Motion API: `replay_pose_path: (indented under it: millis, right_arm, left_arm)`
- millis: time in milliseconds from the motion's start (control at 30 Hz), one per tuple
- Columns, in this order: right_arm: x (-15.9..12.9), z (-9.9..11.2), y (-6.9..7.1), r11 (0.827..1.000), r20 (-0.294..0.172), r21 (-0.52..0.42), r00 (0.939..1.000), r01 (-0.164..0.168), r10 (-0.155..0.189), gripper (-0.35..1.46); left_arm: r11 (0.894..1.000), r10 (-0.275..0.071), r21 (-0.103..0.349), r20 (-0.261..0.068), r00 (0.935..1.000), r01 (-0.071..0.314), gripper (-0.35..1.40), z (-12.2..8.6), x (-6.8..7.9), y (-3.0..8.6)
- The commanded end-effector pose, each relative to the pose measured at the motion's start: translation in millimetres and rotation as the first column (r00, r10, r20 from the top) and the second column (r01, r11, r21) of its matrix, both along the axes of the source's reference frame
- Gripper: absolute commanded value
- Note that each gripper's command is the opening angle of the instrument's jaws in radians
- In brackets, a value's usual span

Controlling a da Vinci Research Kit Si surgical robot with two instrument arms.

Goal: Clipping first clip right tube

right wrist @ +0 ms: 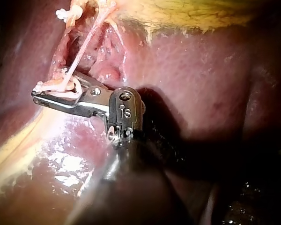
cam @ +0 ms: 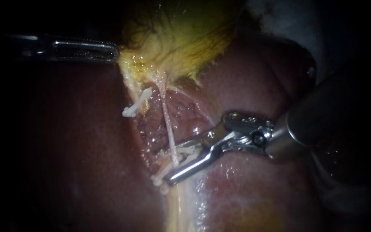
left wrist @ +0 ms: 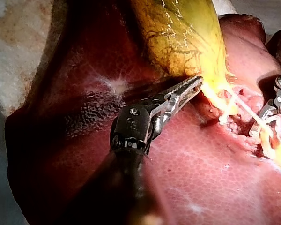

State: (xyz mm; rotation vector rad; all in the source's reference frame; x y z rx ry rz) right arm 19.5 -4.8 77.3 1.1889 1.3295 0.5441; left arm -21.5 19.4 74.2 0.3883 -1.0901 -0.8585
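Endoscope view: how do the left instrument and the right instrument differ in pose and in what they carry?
The left instrument lies level, tip at the gallbladder's edge; the right instrument slants down over the liver. The right instrument's pincer holds a white clip astride the thin tube; the left instrument shows no clip. Both are slim, shiny metal.

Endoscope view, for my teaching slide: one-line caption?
Right instrument holds a clip around the tube; left instrument grips the gallbladder.
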Motion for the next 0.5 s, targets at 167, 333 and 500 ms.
replay_pose_path:
  millis: [167, 333, 500]
  right_arm:
    - [0.8, -1.7, -0.4, 1.0, -0.04, 0.02, 0.999, -0.019, 0.02, 0.6]
    - [1.6, -3.1, -1.3, 0.998, -0.021, 0.049, 0.9985, -0.05, 0.051, 0.6]
    - [1.8, -3.4, -1.6, 0.997, -0.016, 0.058, 0.9983, -0.055, 0.056, 0.59]
  left_arm:
    - [1.0, 0.0, 0.0, -0.001, 1.0, 0.0, -0.35, 0.1, -0.1, 0.0]
    - [1.0, -0.001, 0.0, -0.001, 1.0, 0.001, -0.35, 0.1, -0.2, 0.0]
    - [1.0, -0.003, -0.001, 0.001, 1.0, 0.003, -0.35, 0.3, -0.5, 0.1]
